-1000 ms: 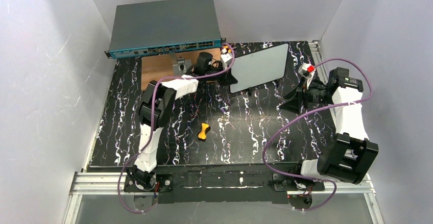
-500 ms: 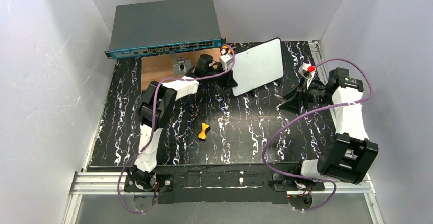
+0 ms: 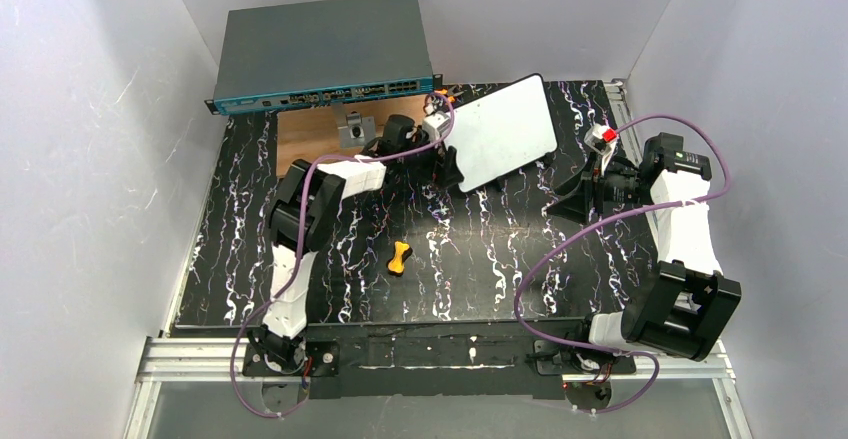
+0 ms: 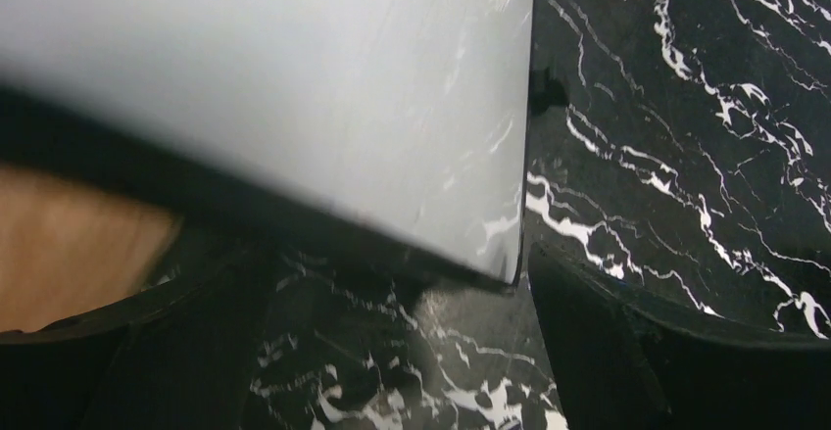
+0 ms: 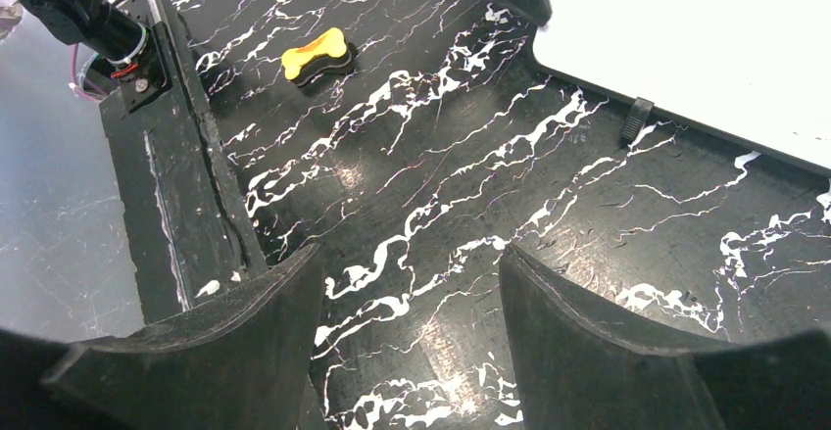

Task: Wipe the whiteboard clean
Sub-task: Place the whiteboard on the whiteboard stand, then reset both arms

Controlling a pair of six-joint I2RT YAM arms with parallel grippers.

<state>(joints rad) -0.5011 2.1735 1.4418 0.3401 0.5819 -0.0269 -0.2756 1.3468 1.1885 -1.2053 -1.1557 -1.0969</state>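
We see L claw (image 3: 447,146) released, jaws spread wide at the whiteboard (image 3: 505,131) left edge. Board's tilted, back-centre of table (image 3: 500,259). R claw (image 5: 412,263) spread too, empty, well apart.

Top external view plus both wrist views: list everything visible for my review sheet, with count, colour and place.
whiteboard: 1, white with dark rim, far middle of the table
eraser: 1, yellow and black, on the table, left of centre
network switch: 1, grey with blue front, far left
wooden board: 1, brown, in front of the switch
metal bracket: 1, grey, on the wooden board
table: 1, black with white veining
rail: 1, silver, near edge
left arm: 1, white and black, reaching far
right arm: 1, white and black, right side
left tool: 1, black, open, at the whiteboard's corner
right tool: 1, black, open, over bare table
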